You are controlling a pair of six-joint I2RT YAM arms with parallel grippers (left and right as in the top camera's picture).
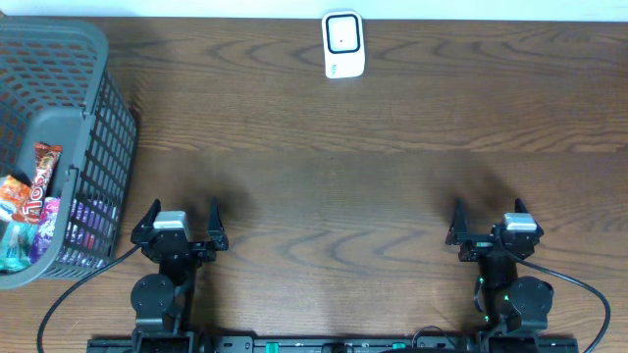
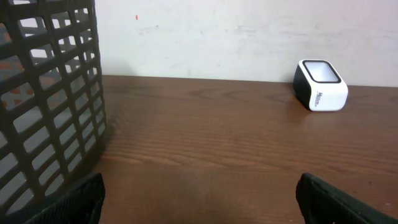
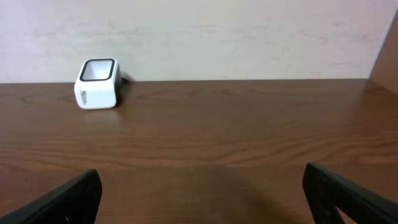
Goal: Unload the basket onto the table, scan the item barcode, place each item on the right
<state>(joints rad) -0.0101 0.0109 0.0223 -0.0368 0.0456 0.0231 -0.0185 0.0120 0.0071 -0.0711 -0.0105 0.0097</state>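
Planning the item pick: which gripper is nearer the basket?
Left. The left gripper stands open just beside the basket, off its near right corner. The right gripper, also open, is far off on the opposite side.

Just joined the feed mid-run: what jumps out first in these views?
The dark mesh basket at the table's left edge stands out most, with bright snack packets inside it. Next is the small white scanner, alone at the far edge near the middle of the wooden table. The left gripper and right gripper sit at the near edge, both open and empty.
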